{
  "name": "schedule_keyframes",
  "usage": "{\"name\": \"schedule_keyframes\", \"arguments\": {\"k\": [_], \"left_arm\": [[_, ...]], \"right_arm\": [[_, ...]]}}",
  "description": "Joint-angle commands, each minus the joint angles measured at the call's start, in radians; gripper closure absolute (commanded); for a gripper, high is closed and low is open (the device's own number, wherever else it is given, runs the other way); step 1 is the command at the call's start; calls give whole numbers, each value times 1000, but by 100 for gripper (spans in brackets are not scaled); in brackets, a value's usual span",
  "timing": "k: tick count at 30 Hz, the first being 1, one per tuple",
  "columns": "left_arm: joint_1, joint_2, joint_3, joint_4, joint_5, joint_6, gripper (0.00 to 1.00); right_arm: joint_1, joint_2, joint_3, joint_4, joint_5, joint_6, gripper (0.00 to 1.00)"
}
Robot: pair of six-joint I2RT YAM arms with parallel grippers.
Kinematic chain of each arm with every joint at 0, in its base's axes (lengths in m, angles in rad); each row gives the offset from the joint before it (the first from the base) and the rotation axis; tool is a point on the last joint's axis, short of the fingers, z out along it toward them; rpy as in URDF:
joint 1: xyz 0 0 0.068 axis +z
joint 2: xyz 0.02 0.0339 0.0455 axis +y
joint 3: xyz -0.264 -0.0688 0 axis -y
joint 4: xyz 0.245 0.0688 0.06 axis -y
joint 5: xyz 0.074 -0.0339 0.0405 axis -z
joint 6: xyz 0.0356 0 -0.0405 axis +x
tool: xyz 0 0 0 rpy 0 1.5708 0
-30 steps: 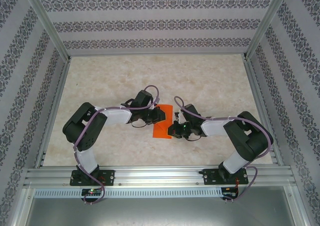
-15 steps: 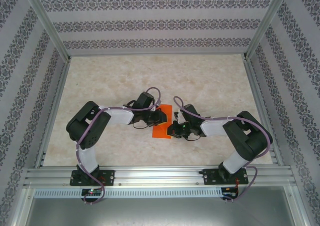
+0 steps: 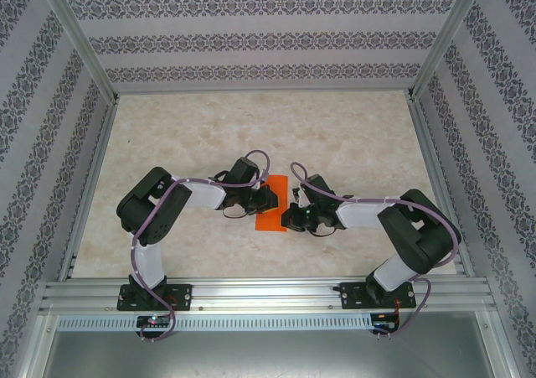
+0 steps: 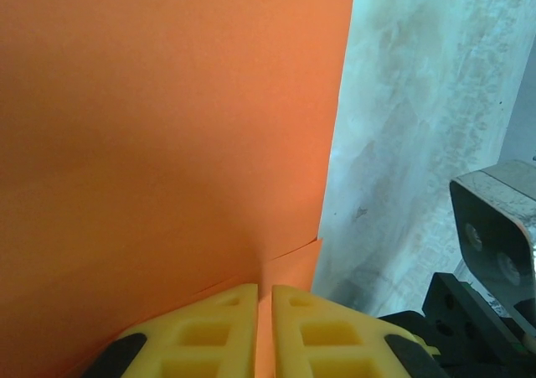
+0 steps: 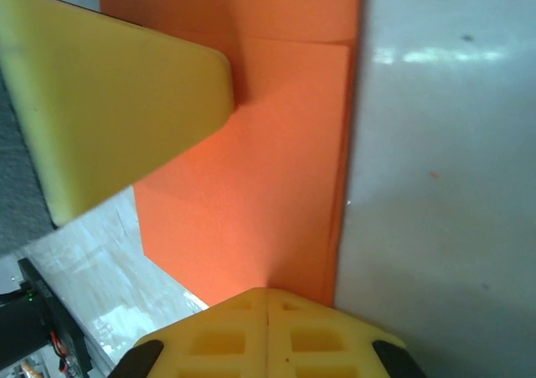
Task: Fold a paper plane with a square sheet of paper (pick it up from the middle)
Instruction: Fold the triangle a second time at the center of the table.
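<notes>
The square sheet of paper (image 3: pixel 272 209) is bright orange and lies folded into a narrow layered strip at mid-table, not a pointed paper plane. My left gripper (image 3: pixel 266 199) reaches it from the left. In the left wrist view its yellow jaws (image 4: pixel 264 298) are slightly open over the paper (image 4: pixel 167 126), with orange showing between them. My right gripper (image 3: pixel 290 218) comes from the right. Its jaws (image 5: pixel 268 298) are shut tight, tips against the paper (image 5: pixel 268 185) near its folded edge. The left gripper's finger (image 5: pixel 117 101) presses the paper's far part.
A pale marbled tabletop (image 3: pixel 251 126) spreads behind and beside the paper, fenced by patterned walls and metal rails (image 3: pixel 260 292) at the near edge. Part of the right arm's wrist (image 4: pixel 494 227) shows close beside the paper in the left wrist view.
The left arm has shifted slightly to the right, toward the centre, with its gripper still on the paper. The right gripper and the paper have hardly moved.
</notes>
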Motion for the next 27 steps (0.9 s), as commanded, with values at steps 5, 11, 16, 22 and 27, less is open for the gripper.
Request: {"name": "schedule_keyframes", "arguments": {"k": [5,11,16,22,27], "left_arm": [[-11,18,-32,-22,-66,31,85],[-11,21,-27,-27,-63,31,85],[-11,21,-21,-37,-68,33,85],[-12,21,-24,-48,-84,33,86],[-11,26,-25,-50,-89,26,87]], "right_arm": [[40,-76,73,-81,37,12,91],[60,16,123,-31,38,32,90],[55,103,117,-1,55,34,90],[53,118,29,44,30,51,90],[53,86,-25,64,7,65,89]]}}
